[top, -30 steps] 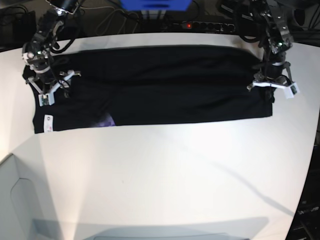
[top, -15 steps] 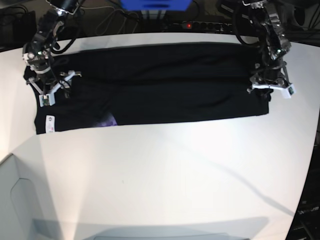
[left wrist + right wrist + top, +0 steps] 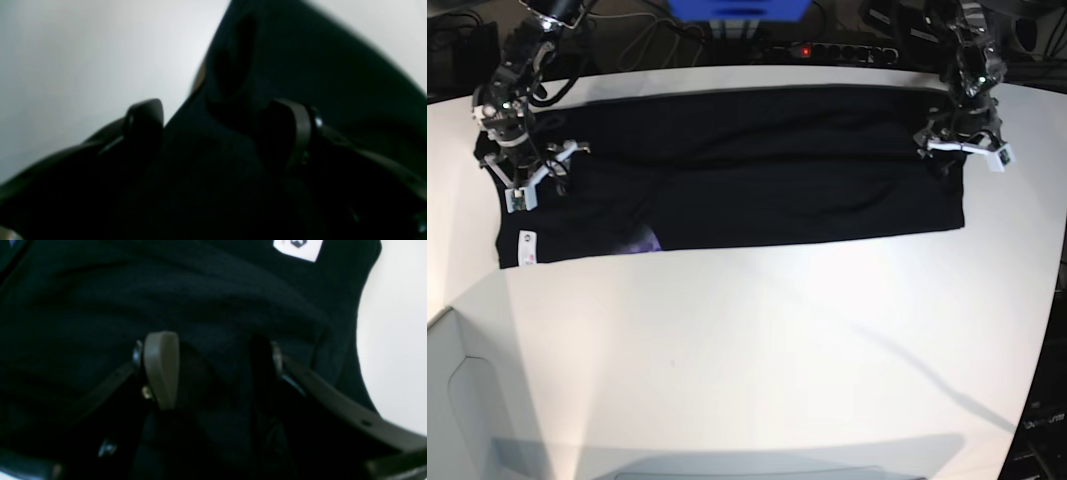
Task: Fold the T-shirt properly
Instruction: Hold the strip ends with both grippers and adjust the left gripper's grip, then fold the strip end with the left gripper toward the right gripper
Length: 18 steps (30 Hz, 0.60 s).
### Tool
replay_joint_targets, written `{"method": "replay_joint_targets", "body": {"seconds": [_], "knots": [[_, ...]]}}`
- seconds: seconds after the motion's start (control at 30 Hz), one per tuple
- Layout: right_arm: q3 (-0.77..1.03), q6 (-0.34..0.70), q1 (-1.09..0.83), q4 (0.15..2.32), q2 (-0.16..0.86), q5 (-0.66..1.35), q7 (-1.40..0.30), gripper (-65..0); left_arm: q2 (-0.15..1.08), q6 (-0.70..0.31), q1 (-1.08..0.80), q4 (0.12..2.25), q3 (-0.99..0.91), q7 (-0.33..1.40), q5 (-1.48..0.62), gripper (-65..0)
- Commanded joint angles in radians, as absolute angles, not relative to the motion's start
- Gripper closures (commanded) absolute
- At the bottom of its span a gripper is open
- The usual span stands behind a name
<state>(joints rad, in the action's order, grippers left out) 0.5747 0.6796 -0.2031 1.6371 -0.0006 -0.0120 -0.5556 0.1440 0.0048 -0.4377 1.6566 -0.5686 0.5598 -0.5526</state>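
Observation:
The black T-shirt (image 3: 757, 170) lies as a long folded band across the far part of the white table (image 3: 777, 350). Its white tag (image 3: 524, 247) and a bit of purple print (image 3: 642, 240) show at the near left corner. At the shirt's right end my left gripper (image 3: 957, 150) stands open; in the left wrist view its fingers (image 3: 145, 116) straddle a rumpled ridge of cloth (image 3: 300, 66). My right gripper (image 3: 527, 175) is low over the left end, open, with dark cloth (image 3: 100, 306) between its fingers (image 3: 161, 366) and the tag (image 3: 297, 248) just ahead.
A power strip (image 3: 827, 50) with a red light, cables and a blue object (image 3: 737, 10) line the table's far edge. A pale grey panel (image 3: 457, 400) stands at the near left corner. The table's right edge curves in toward the near right corner.
My left gripper has opened, let go of the shirt's right end and moved toward the far edge. The cloth's right end settled slightly. The right arm has not moved.

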Motion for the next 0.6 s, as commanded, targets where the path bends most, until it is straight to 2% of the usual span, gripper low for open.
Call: {"method": "replay_joint_targets", "body": {"seconds": [0.0, 0.13, 0.2, 0.57], "knots": [[0.576, 0.684, -0.199, 1.656, 0.001, 0.001, -0.536, -34.8, 0.156, 0.002, -0.44, 1.67, -0.575, 0.547, -0.556, -46.6], [0.575, 0.684, -0.2, 1.656, 0.001, 0.001, -0.536, -34.8, 0.156, 0.002, -0.441, 1.653, -0.57, 0.547, -0.555, -45.9], [0.575, 0.684, -0.2, 1.656, 0.001, 0.001, -0.536, -34.8, 0.156, 0.002, -0.441, 1.646, -0.568, 0.547, -0.555, -42.5], [0.575, 0.682, -0.199, 1.656, 0.001, 0.001, -0.536, -34.8, 0.147, 0.001, -0.441, 1.635, -0.575, 0.547, -0.556, 0.0]]}}
